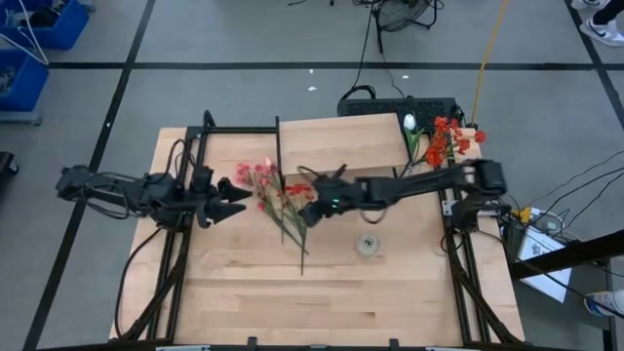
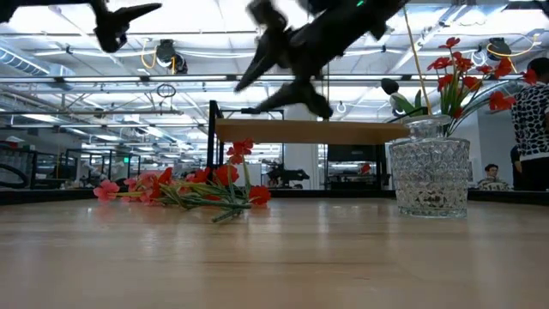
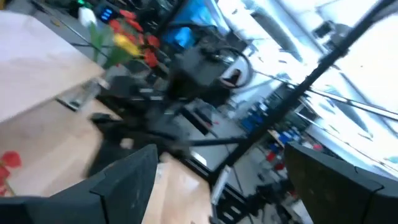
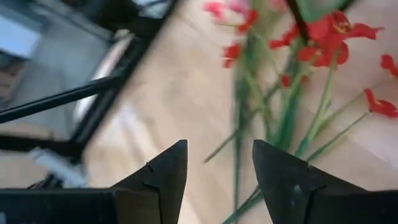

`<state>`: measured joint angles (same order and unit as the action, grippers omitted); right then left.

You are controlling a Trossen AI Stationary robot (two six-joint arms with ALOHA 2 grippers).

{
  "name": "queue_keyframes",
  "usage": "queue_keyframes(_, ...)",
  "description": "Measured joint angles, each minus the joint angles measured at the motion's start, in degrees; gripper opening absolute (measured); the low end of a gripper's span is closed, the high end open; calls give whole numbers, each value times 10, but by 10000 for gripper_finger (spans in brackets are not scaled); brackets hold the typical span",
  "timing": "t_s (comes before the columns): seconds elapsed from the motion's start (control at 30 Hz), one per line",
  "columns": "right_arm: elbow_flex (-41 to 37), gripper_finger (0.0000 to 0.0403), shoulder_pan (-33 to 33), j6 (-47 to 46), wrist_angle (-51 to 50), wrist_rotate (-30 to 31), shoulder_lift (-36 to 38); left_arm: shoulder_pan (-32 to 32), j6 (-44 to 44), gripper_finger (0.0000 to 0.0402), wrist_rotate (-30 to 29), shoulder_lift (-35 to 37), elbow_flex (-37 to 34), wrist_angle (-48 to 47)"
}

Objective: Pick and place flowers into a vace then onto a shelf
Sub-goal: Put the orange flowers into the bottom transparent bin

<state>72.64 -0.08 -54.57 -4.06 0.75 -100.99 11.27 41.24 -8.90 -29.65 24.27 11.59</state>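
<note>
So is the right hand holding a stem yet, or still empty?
Empty. The right hand is open above the flowers lying on the table; the wrist view shows a clear gap between its fingers, with stems beyond them, none clamped.

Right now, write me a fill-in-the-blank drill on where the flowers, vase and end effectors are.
1. The loose flowers lie on the ____.
2. The glass vase already holds ____ blossoms.
3. The right end effector hangs above the loose flowers with its fingers ____.
4. The left end effector waits on the side of the loose flowers ____ from the vase.

Missing words: tabletop; red; open; away
</note>
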Motion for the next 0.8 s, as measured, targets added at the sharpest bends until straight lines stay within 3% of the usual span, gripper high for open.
queue_keyframes(0.13,57,176,-16,-34,-30,-4,-70,0,-9,351,12,37,-26,1)
queue_keyframes(0.33,120,172,-22,-65,-153,21,-128,0,-20,351,39,59,-37,2)
queue_keyframes(0.57,124,177,-25,-84,-151,18,-143,0,-28,351,65,57,-38,-19)
queue_keyframes(0.8,123,178,-37,-109,-137,-37,-192,0,-39,351,65,57,-38,-41)
